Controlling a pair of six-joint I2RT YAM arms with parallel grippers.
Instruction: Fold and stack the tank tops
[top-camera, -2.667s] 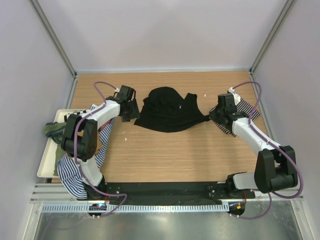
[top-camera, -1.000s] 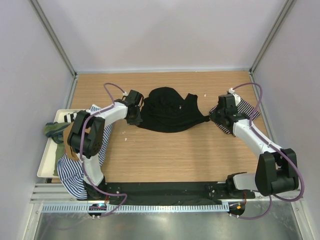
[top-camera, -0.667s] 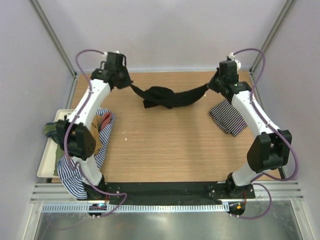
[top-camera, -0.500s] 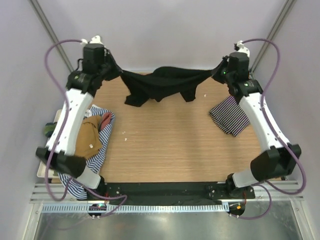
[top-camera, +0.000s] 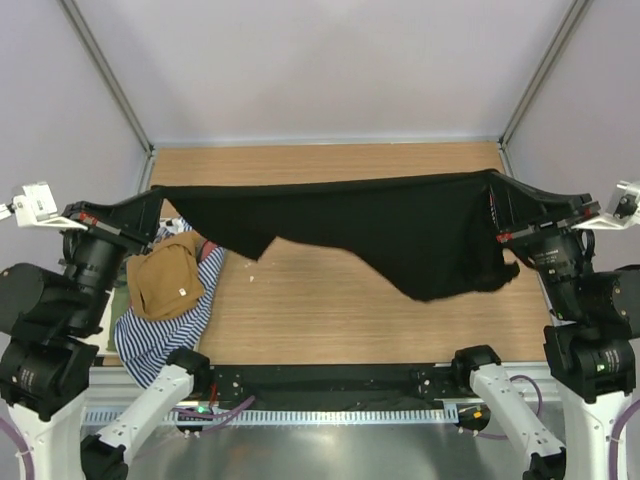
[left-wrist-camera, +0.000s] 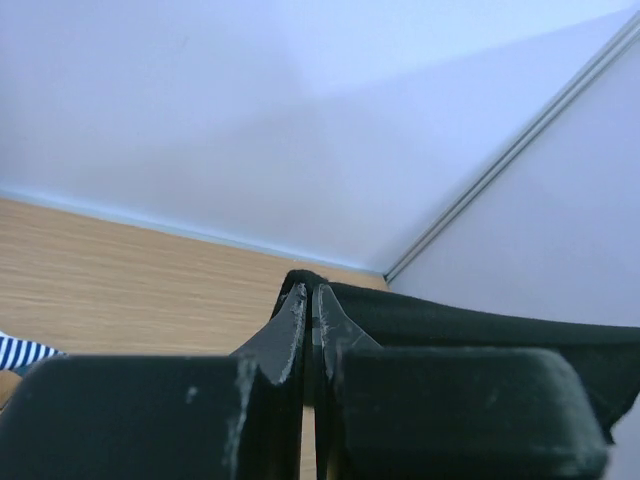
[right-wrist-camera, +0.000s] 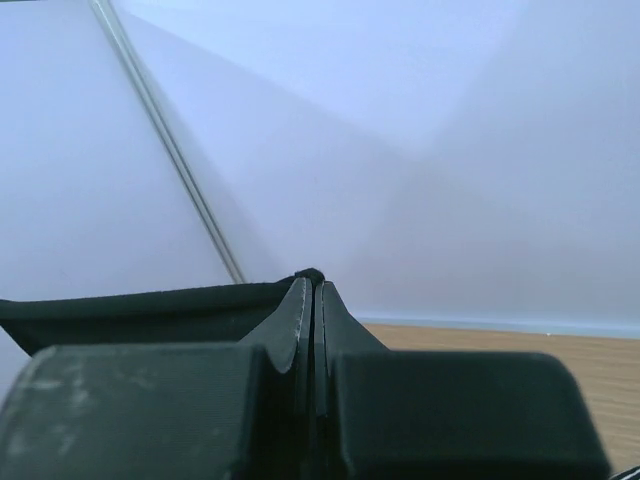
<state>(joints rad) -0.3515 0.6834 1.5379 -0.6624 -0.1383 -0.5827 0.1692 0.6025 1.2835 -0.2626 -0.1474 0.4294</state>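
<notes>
The wooden table (top-camera: 330, 320) fills the floor of the enclosure, with pale walls on three sides. Above it hangs the black tank top (top-camera: 400, 225), lifted clear of the tabletop and stretched out wide between the two arms, so that it spans a little over half the width of the top view. Its upper edge runs nearly straight from one gripper to the other. Its lower edge sags unevenly: it is shallow near the left end, and towards the right a deeper flap of cloth drops down.

At the left edge of the table lies a blue-and-white striped tank top (top-camera: 160, 340), loosely heaped, with a tan tank top (top-camera: 165, 283) lying crumpled on top of it. Both sit below the left end of the raised black cloth and do not touch it.

The left gripper (left-wrist-camera: 311, 300) is clenched on one end of the black tank top; in the left wrist view its fingers are pressed together with the dark fabric pinched between the tips and trailing off to the right. The right gripper (right-wrist-camera: 311, 290) is likewise clamped on the other end, fingers tight together, with the cloth leading away to the left of its wrist view.
</notes>
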